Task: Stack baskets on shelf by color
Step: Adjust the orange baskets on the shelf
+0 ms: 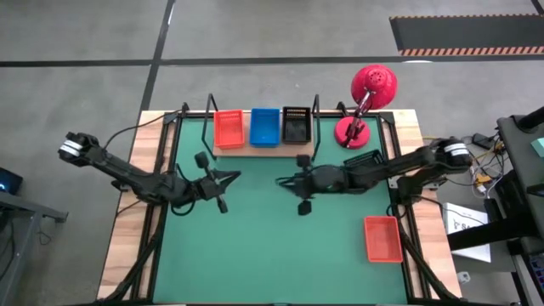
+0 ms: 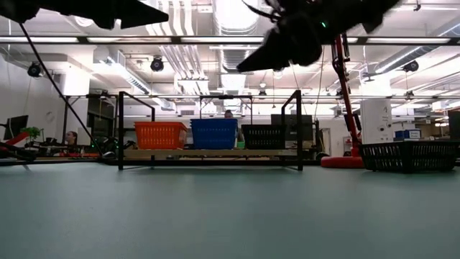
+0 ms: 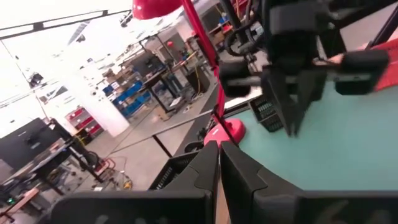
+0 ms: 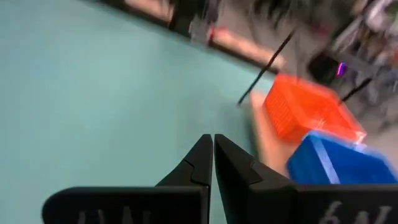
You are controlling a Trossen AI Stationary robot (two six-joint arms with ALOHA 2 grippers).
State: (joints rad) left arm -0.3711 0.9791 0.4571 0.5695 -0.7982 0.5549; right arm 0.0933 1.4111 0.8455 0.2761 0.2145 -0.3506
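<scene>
The shelf (image 1: 263, 150) stands at the table's far edge with an orange basket (image 1: 228, 128), a blue basket (image 1: 264, 126) and a black basket (image 1: 296, 125) side by side on its wooden board. They also show in the low view: orange (image 2: 160, 134), blue (image 2: 214, 133), black (image 2: 262, 136). Another orange basket (image 1: 382, 238) lies on the mat near the right edge. Another black basket (image 1: 363, 159) sits beside the lamp. My left gripper (image 1: 237, 177) and right gripper (image 1: 281, 180) face each other above mid-table, both shut and empty, raised off the mat.
A red desk lamp (image 1: 364, 102) stands at the far right corner, its base next to the loose black basket (image 2: 409, 155). Black wire uprights (image 2: 298, 129) rise at the shelf's ends. The green mat (image 1: 255, 255) lies bare toward the near edge.
</scene>
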